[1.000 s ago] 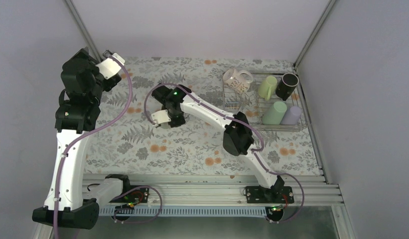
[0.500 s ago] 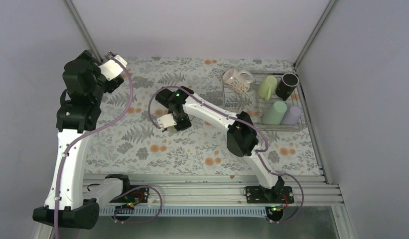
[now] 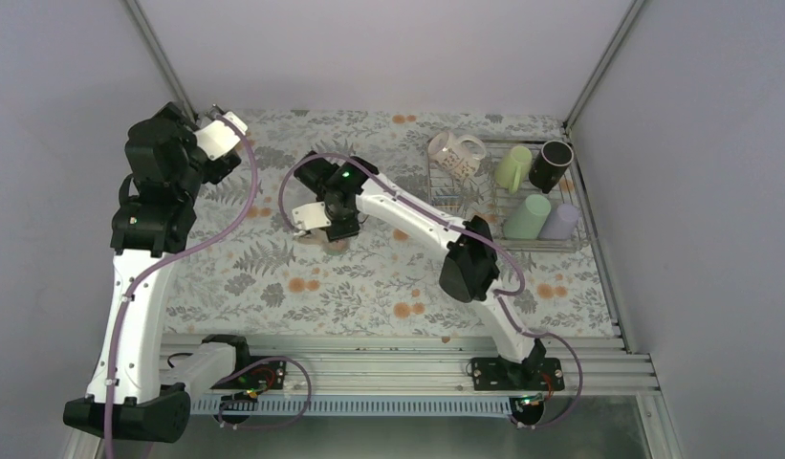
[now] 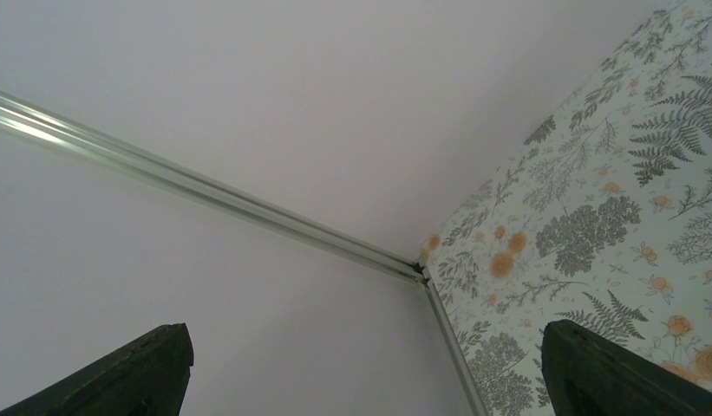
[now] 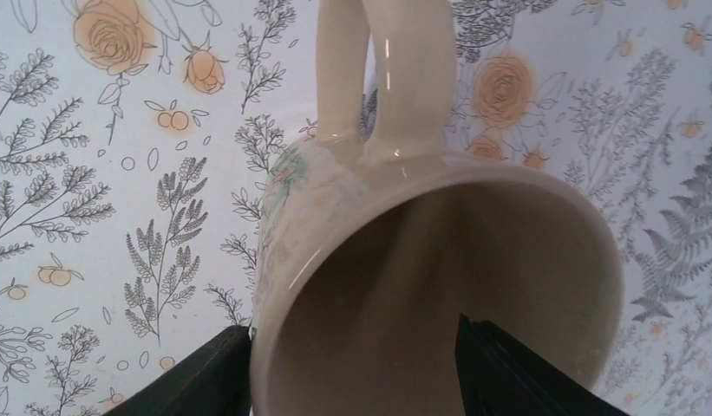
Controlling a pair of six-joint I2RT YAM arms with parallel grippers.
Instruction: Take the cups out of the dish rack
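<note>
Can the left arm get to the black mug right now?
Probably not. The left claw is up by the far left corner, the black mug sits in the rack at the far right, and the right arm stretches across between them.

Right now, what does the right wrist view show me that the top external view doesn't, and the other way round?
Right wrist only: the inside of the patterned mug, its handle, one finger outside its wall, the other inside. Top external only: the dish rack holding the cream patterned mug, pale green mug, black mug, green tumbler and lavender tumbler, plus the raised left arm. Both: the right tool, open, over that mug (mostly hidden from above) on the floral cloth.
</note>
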